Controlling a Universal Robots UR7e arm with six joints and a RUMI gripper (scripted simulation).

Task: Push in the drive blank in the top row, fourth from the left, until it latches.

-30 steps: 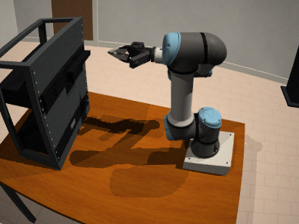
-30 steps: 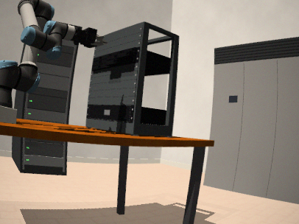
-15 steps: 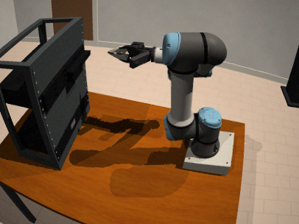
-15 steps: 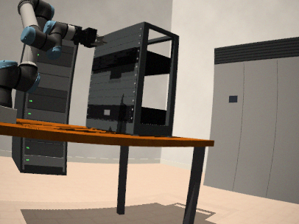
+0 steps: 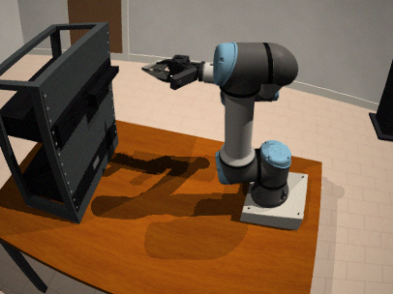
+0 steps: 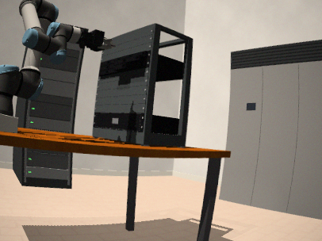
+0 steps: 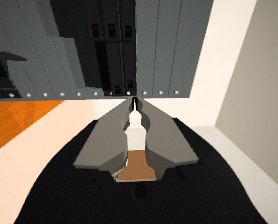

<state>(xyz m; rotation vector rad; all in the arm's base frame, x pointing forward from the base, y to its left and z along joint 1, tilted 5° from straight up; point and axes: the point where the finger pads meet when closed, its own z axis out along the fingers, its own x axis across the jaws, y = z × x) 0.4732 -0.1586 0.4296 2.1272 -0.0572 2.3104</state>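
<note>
The dark open-frame rack (image 5: 57, 117) stands on the left of the wooden table, with its front face turned toward the arm. Dark bands of drive blanks (image 5: 92, 97) cross that face, and one blank end (image 5: 112, 72) sticks out at the far upper edge. My gripper (image 5: 147, 68) is shut and empty. It points at the upper part of the rack front, a short gap away from it. In the exterior view the fingertips (image 6: 111, 44) hover just off the top left of the rack (image 6: 139, 86). In the wrist view the closed fingertips meet below the rack's front panels (image 7: 112, 45).
The arm's base plate (image 5: 276, 206) is bolted near the table's right edge. A tall server cabinet (image 6: 49, 113) stands on the floor behind the arm. A grey wall cabinet (image 6: 274, 133) is at the right. The rack sits close to the table's left edge.
</note>
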